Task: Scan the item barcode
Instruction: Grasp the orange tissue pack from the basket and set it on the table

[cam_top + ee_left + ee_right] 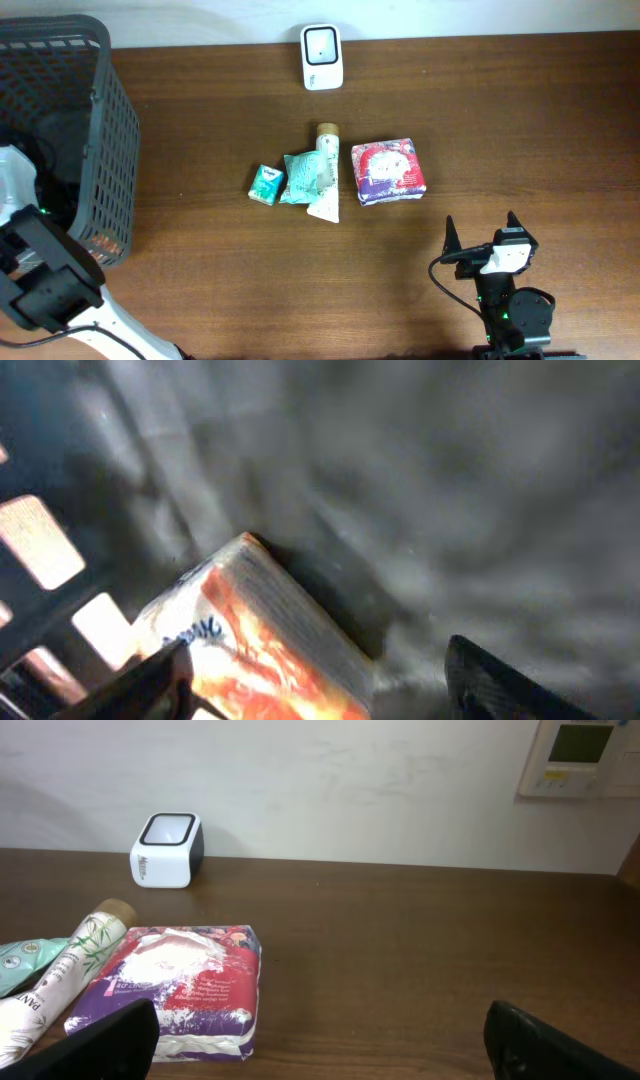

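Observation:
In the left wrist view an orange-and-white packet (pixel 262 628) lies on the floor of the dark mesh basket (pixel 112 120). My left gripper (pixel 318 660) is down inside the basket, open around the packet. Its left finger (pixel 150 685) is at the packet's edge and its right finger (pixel 500 685) stands apart from it. Overhead, only the left arm (pixel 45 275) shows beside the basket. The white barcode scanner (pixel 322 56) stands at the table's far edge (pixel 167 850). My right gripper (pixel 481 226) rests open and holds nothing near the front right (pixel 325 1045).
Mid-table lie a small green packet (pixel 266 184), a teal pouch (pixel 303 177), a white tube with a cork-coloured cap (pixel 325 170) and a red-and-purple packet (pixel 388 171) (pixel 180 985). The basket's mesh wall (pixel 60 590) is close beside my left gripper.

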`<state>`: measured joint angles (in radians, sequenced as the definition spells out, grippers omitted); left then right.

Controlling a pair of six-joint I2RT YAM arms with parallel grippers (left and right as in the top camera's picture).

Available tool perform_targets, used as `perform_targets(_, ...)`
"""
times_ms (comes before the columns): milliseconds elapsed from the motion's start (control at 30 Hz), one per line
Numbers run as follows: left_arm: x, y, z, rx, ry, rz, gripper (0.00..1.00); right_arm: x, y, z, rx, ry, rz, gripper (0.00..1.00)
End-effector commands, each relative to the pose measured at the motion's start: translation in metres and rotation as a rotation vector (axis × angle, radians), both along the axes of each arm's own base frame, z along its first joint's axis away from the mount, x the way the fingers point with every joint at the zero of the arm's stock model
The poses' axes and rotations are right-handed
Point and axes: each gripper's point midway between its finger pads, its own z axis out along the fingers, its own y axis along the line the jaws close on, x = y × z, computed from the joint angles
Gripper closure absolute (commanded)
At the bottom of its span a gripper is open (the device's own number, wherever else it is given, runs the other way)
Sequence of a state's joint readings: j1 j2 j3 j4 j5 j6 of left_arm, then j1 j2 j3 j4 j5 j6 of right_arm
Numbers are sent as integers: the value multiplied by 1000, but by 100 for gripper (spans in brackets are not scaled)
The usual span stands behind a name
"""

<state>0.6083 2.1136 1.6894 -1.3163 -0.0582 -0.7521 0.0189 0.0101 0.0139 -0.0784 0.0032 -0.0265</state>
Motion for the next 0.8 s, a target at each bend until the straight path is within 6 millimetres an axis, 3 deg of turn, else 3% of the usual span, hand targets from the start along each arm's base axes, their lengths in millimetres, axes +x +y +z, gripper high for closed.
perform_targets(0,-12,-5,-26,-26,62,22,39,0,-3,-3,4,5,-17,1)
perform_targets(100,-15,-7,-36,-27,64,23,60,0,-3,-3,3,5,-16,1)
perform_targets(200,-14,-6,-39,-27,63,22,100,0,-3,-3,3,5,-16,1)
perform_targets(267,-13,-4,-36,-24,58,20,100,0,-3,-3,3,5,-16,1)
perform_targets(367,1,8,-6,-3,21,8,100,0,-3,-3,3,5,-16,1)
perform_targets(433,18,20,32,31,-34,-19,100,0,-3,-3,3,5,-16,1)
perform_targets(533,43,37,114,129,-174,-63,100,0,-3,-3,3,5,-17,1)
perform_targets(567,50,43,161,200,-267,-63,100,0,-3,-3,3,5,-17,1)
perform_targets(600,55,45,186,242,-328,-70,100,0,-3,-3,3,5,-16,1)
perform_targets(667,75,34,254,311,-569,-249,100,0,-3,-3,3,5,-17,1)
perform_targets(767,74,0,360,427,-917,-334,100,0,-3,-3,3,5,-17,1)
